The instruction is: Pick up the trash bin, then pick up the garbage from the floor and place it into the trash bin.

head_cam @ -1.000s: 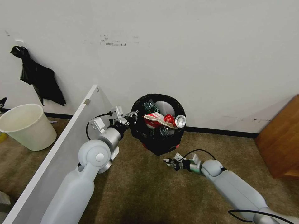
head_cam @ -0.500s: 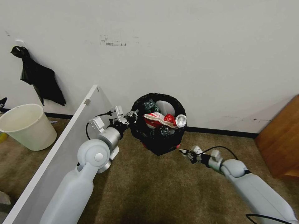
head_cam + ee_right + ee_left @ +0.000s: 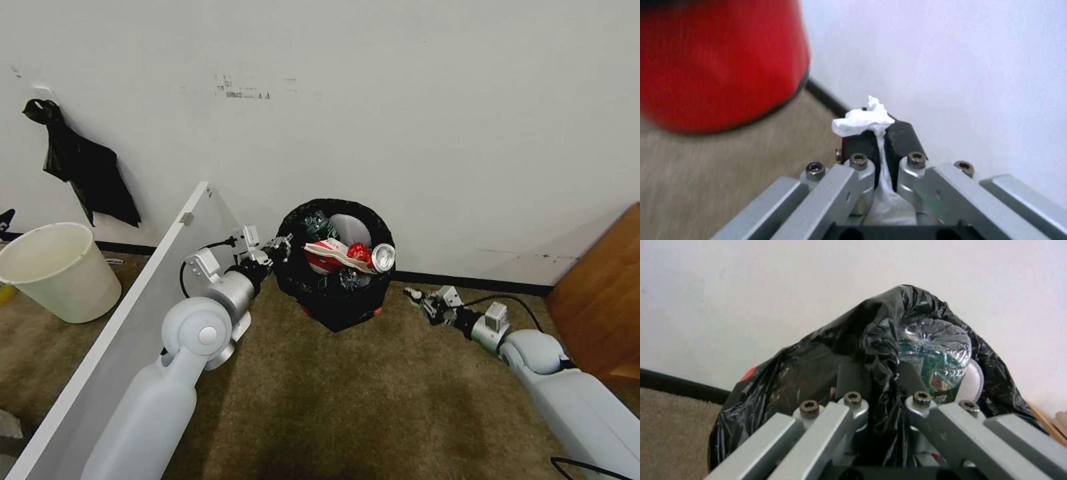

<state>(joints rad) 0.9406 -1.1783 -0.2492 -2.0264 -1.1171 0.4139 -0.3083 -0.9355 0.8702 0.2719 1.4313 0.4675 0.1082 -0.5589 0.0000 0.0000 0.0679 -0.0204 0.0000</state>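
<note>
left gripper [image 3: 279,248] clamps trash bin [image 3: 337,267] rim so we keep its mouth up | right gripper [image 3: 880,133] pinches white paper wad [image 3: 861,119], low beside bin, we judge for dropping in

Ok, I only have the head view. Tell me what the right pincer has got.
Observer: The right pincer is shut on a white paper wad.
Operator: Confirm the left one's grip on the bin.
Observer: The left pincer pinches the black bag at the rim of the trash bin.
Operator: Give me what sits nearest that grip.
Observer: A clear bottle with a green label, just inside the bag.
</note>
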